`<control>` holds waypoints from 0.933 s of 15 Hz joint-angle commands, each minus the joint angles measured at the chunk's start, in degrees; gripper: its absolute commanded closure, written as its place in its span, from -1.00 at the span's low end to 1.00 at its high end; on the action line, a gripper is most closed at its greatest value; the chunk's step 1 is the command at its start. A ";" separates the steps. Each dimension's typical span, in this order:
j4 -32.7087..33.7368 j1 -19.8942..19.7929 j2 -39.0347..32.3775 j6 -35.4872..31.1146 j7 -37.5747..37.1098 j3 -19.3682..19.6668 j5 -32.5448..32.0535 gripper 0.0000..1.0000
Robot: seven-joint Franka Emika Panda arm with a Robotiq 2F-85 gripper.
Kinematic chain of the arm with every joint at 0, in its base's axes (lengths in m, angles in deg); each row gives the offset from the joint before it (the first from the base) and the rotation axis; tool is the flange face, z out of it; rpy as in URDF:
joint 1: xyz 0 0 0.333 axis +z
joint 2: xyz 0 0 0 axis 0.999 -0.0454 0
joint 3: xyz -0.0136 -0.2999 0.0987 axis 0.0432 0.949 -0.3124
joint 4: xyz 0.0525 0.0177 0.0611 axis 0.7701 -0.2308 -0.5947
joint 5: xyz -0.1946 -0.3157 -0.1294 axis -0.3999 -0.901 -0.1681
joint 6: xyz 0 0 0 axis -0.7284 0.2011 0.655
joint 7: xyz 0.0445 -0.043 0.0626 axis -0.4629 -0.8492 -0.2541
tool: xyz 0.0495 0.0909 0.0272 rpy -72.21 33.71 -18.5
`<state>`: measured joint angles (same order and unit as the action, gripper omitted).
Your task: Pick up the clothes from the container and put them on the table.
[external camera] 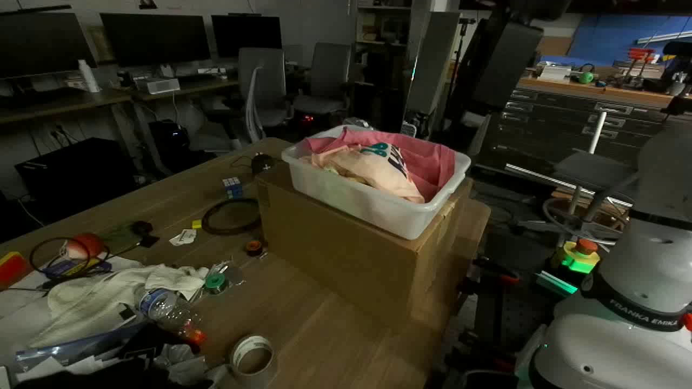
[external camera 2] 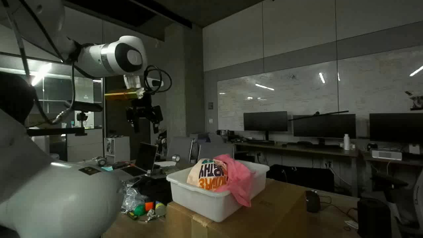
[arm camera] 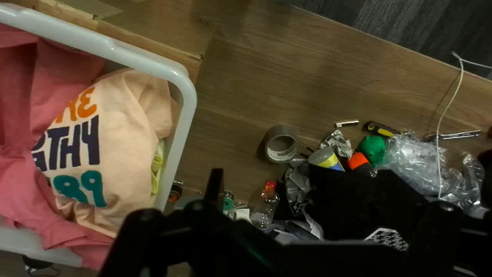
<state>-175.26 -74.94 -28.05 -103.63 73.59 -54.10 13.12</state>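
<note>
— "Pink cloth, matte, in loose folds, one flap hanging over the rim of the white container. Container sits on the cardboard box. What else do you have in there?"

— "Alongside it, a peach-cream garment, domed up, partly under the pink. Print in orange, dark blue and teal. In the wrist view I also get a strip of yellow-green fabric low by the container's wall; its full shape I can't tell."

— "How will they handle, you think?"

— "Light and limp, I'd judge, grippy rather than slick, nothing to break. Hardest part from this distance: no stiff edge to catch. I'd pinch the pink by a raised fold well inside the rim. The hanging flap tempts me, but the jaws could knock the container there. It overlaps the print, so I'd lift it first; the cream one may drag along."

— "State of the gripper?"

— "Jaws spread wide, nothing between them, up in the air to one side of the container. I'd want a deep bite, then a slow lift to clear the rim, and let the cloth slump onto the table."
</note>
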 commanded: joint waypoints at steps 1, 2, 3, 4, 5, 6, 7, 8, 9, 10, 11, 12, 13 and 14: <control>0.49 0.13 -0.05 0.18 -0.11 0.11 -0.13 -1.00; 0.77 0.13 0.10 0.18 -0.10 0.10 -0.12 -1.00; 1.03 -0.14 0.07 0.14 0.37 0.08 -0.89 -1.00; 1.25 -0.65 -0.28 -0.21 0.48 -0.03 -1.90 -1.00; 2.17 -1.92 -1.36 -0.48 0.35 -0.29 -4.10 -1.00; 3.00 -2.93 -2.17 -1.59 0.36 -0.19 -6.05 -1.00; 3.88 -4.35 -3.27 -2.85 0.01 -0.25 -8.62 -1.00; 4.75 -5.63 -4.43 -3.99 0.16 -0.17 -11.32 -1.00; 5.62 -7.19 -5.86 -5.44 -0.63 0.02 -13.47 -1.00; 6.25 -8.33 -7.29 -6.84 -0.46 0.33 -15.61 -1.00; 7.12 -9.35 -9.04 -7.09 -0.74 0.65 -16.86 -1.00; 7.49 -10.32 -10.45 -8.15 -1.24 0.88 -18.10 -1.00; 7.92 -10.89 -12.13 -8.54 -1.30 1.29 -18.76 -1.00; 8.18 -11.26 -13.89 -9.04 -1.50 1.79 -18.89 -1.00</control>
<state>-170.29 -84.92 -35.98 -110.87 73.54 -53.43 -3.51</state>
